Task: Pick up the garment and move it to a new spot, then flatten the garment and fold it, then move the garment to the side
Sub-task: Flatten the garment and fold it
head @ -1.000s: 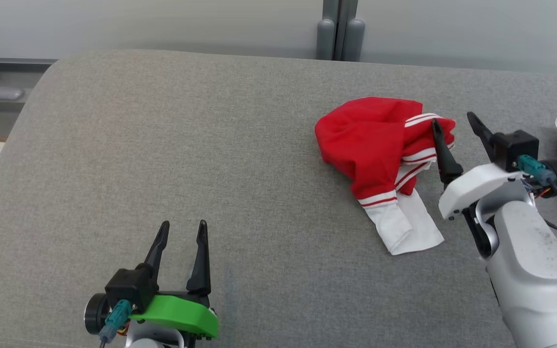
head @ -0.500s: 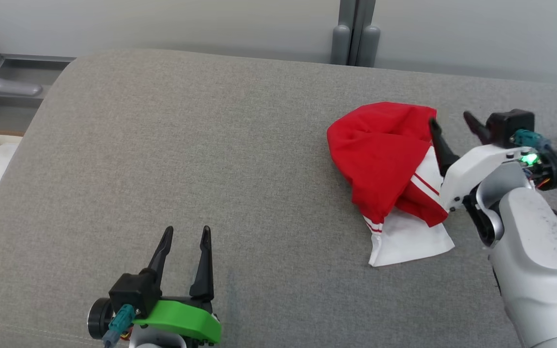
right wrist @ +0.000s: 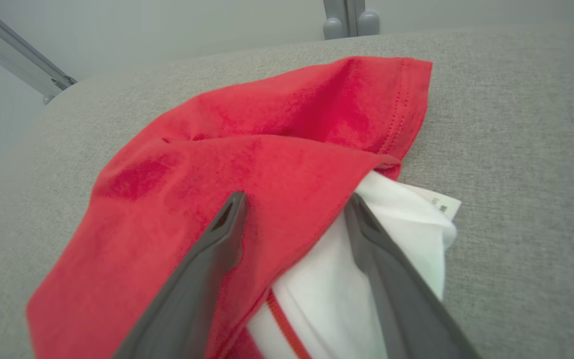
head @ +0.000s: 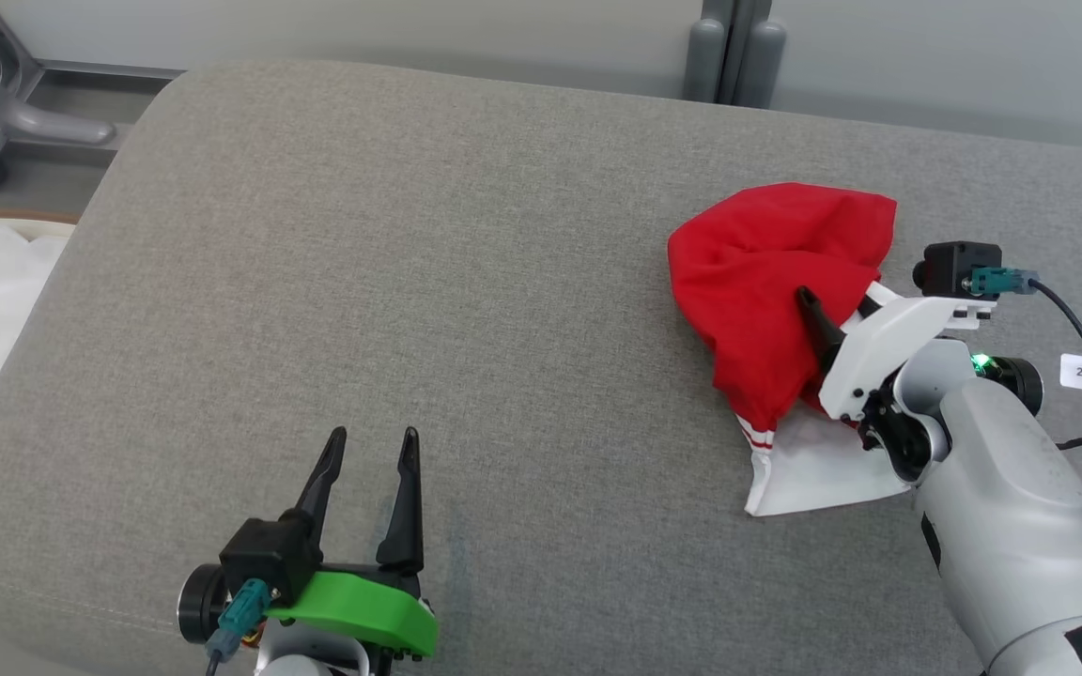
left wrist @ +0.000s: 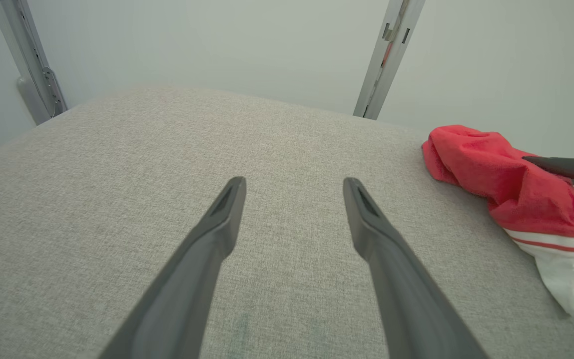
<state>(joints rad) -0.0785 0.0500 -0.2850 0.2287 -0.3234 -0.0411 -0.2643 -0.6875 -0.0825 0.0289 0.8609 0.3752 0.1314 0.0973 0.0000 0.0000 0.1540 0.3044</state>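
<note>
Lying crumpled at the right of the head view on the grey cushion (head: pixel 409 235) is one garment (head: pixel 776 272). It is red and bunched, with a white, red-striped part poking out below. There are two grippers. The right gripper (head: pixel 840 308) gapes wide astride the red hem. The left gripper (head: pixel 374 437), equally wide, holds nothing at the lower left. One basket (head: pixel 24 217) sits at the left edge.

crumpled red-and-white garment (head: pixel 771 282) on cushion

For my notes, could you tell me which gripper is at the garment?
The right gripper, its open fingers astride the garment's red fold; the left gripper is open over bare cushion.
</note>
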